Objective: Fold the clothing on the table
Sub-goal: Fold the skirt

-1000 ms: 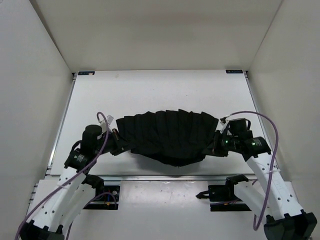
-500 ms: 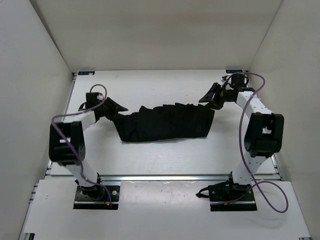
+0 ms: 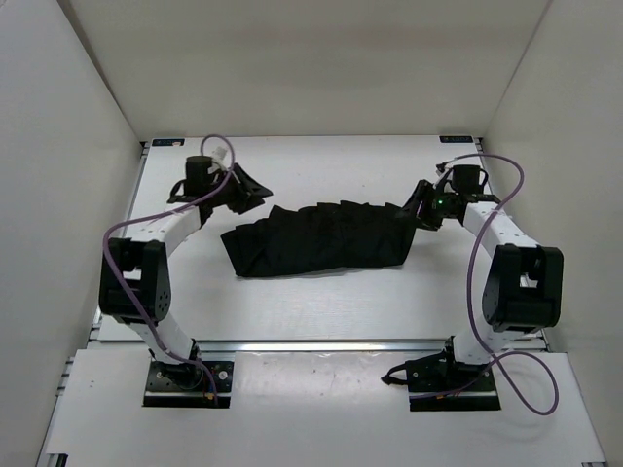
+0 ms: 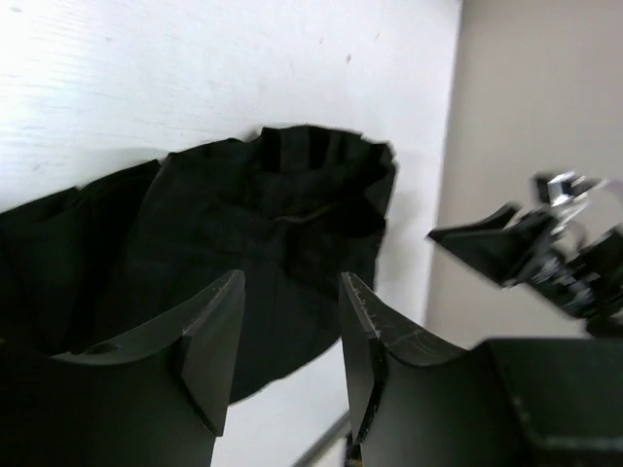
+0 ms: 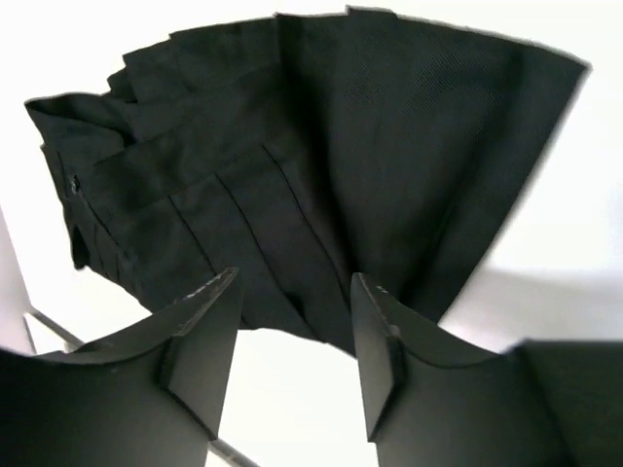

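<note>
Left arm: base at near table edge, elbow raised, forearm angled out to the far left. Noted purple cable (image 3: pixel 125 230) looped along it. Left gripper (image 3: pixel 249 188) pointing right and down toward the cloth.

Left gripper state: fingers spread, nothing between the pads, no grip. Confirmed in left wrist view, both fingers (image 4: pixel 216 336) apart with a bare gap.

Right arm: mirrored pose, elbow up on the right side, forearm reaching to the far right, second purple cable (image 3: pixel 474 255) looped around it. Right gripper (image 3: pixel 415 205) pointing left and down.

Right gripper state: likewise spread, pads clear, holding nothing. Right wrist view: fingers (image 5: pixel 200 341) wide apart.

Clothing (image 3: pixel 321 238): flat on the table (image 3: pixel 292 161), stretched as a long black band between the two grippers. Left end left of and nearer than the left gripper's tips. Right end just beside the right gripper's tips; contact there not resolvable from above. Pleat-like creases across the band.

From the left gripper: cloth beyond and below the fingertips, rounded far end toward the opposite gripper (image 4: pixel 492 248), seen blurred at the right.

From the right gripper: cloth fanned out ahead of the tips, pleats converging down toward the fingertips, white tabletop on both sides.
</note>
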Robot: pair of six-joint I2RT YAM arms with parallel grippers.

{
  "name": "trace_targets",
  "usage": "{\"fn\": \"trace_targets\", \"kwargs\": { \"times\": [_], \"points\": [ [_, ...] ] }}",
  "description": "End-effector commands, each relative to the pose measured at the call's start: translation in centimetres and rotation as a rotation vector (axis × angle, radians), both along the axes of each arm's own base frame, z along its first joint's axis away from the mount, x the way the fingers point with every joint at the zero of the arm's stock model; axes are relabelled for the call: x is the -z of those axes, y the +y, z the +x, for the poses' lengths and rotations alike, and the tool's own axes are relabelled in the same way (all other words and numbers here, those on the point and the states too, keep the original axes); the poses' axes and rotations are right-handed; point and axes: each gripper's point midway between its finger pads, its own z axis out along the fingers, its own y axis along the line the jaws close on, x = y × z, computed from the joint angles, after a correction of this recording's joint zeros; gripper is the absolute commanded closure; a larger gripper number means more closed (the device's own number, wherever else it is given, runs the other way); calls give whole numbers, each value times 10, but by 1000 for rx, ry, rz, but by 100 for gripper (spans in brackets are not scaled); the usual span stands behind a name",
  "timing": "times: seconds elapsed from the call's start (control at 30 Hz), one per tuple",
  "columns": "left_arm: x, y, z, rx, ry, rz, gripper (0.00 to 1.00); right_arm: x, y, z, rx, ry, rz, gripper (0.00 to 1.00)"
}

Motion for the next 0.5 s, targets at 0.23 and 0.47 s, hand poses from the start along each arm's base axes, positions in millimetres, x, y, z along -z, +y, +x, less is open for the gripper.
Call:
{"fn": "trace_targets", "kwargs": {
  "times": [0.23,0.47],
  "points": [
    [51,-1,10,127,-46,388,42,-3,30,69,-341,-206,-47,58],
    [63,-6,14,141,-38,451,41,20,57,83,-438,-164,-36,57]
  ]
}}
